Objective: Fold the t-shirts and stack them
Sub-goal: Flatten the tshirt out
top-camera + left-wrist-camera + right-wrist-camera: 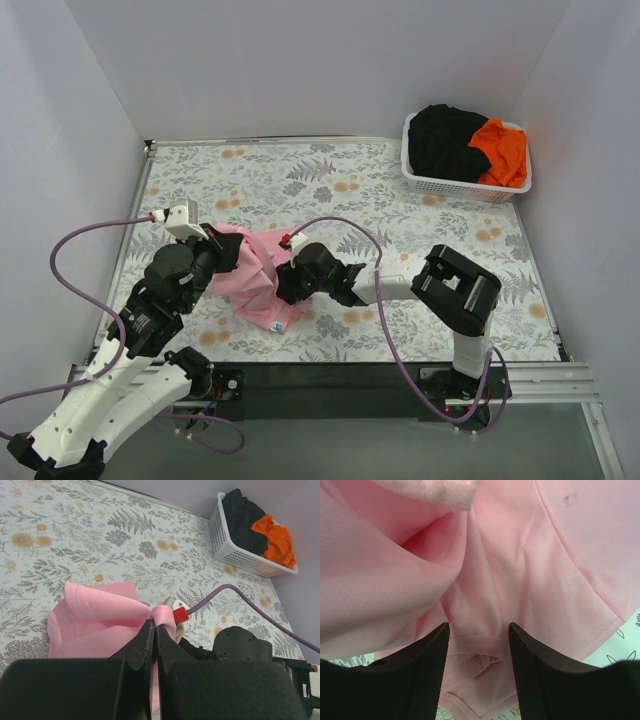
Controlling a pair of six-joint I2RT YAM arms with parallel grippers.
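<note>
Pink t-shirt lies bunched on the floral tabletop in the top view, right under both grippers. Your left gripper sits at the shirt's left edge and your right gripper presses into its right side, so the cloth lies between the two. Far behind and to the right of your right gripper, a white lattice basket holds the black t-shirt and the orange t-shirt, well apart from the pink one.

From the left wrist, your left gripper's jaws are closed together on a fold of pink cloth, which gathers to a point at the fingertips. The rest of the shirt spreads out ahead and to the left of them. Just past the pinch you see a red part and a purple cable of the right arm.

From the right wrist, the jaws stand apart. Pink fabric fills the frame, and a hemmed edge lies between the two fingers, touching the cloth but not clamped.
</note>
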